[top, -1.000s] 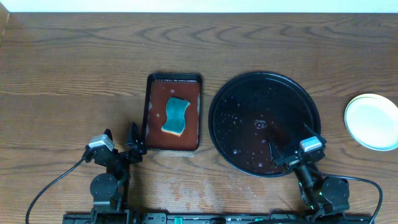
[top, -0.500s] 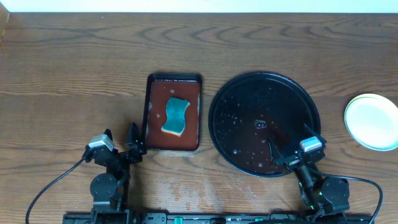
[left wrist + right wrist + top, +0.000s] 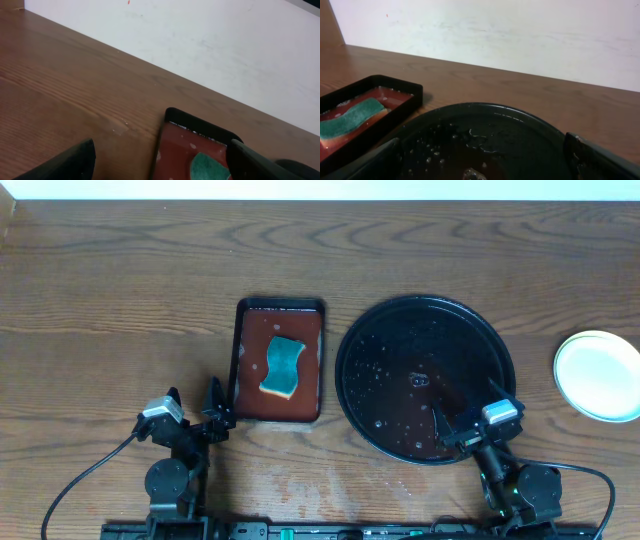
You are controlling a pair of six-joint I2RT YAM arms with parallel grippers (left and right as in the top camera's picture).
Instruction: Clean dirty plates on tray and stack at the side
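The round black tray (image 3: 420, 330) lies right of centre, wet with droplets and holding no plates; it also shows in the right wrist view (image 3: 485, 107). The plates (image 3: 598, 376) sit stacked on the table right of the tray, a clean pale mint-white one on top with a yellowish rim showing under it. My right gripper (image 3: 468, 402) is open and empty over the tray's near edge, its fingers apart in the right wrist view (image 3: 481, 145). My left gripper (image 3: 193, 392) is open and empty at the front left, fingers apart in the left wrist view (image 3: 161, 145).
A rectangular reddish-brown tray (image 3: 280, 303) with a teal sponge (image 3: 283, 367) stands left of the black tray, just right of my left gripper. Both show in the left wrist view (image 3: 200, 125) (image 3: 210, 167) and the right wrist view (image 3: 395, 85) (image 3: 350, 120). A white wall runs behind the table.
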